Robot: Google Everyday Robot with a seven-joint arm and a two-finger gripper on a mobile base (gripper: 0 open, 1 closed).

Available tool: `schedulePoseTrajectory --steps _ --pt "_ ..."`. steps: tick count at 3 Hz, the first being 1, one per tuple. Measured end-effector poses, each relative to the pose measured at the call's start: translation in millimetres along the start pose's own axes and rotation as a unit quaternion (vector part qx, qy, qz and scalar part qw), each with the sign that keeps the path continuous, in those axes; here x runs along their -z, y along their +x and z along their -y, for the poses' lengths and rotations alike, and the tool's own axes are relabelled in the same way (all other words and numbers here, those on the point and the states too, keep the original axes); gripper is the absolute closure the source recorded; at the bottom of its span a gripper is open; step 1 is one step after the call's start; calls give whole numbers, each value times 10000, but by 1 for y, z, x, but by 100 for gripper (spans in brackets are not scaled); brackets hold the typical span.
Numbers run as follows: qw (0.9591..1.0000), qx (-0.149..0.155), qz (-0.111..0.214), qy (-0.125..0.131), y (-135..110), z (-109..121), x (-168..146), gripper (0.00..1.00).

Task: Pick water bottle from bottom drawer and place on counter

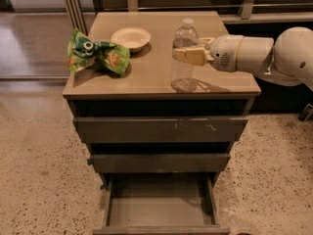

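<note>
My gripper (183, 55) reaches in from the right over the counter (151, 80), its fingers (190, 57) closed on the upper body of the water bottle (183, 75). To the left, well apart, a white bowl (130, 37) sits beside a crumpled green snack bag (97, 58); neither lies between me and the bottle. The bottle stands upright, cap up, its base on the counter near the front edge. Below, the bottom drawer (159, 210) is pulled out, showing its grey floor.
</note>
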State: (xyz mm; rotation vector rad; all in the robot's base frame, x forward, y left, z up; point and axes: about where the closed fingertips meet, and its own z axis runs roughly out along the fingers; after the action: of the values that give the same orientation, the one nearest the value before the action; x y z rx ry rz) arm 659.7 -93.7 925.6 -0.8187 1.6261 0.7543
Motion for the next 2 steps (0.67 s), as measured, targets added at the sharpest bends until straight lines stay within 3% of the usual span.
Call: schedulePoseTrajectory --steps 1,2 --pt "9999 -90 -32 -36 -3 4 -1 100" --pt "9999 -97 -34 -39 -4 4 -1 84"
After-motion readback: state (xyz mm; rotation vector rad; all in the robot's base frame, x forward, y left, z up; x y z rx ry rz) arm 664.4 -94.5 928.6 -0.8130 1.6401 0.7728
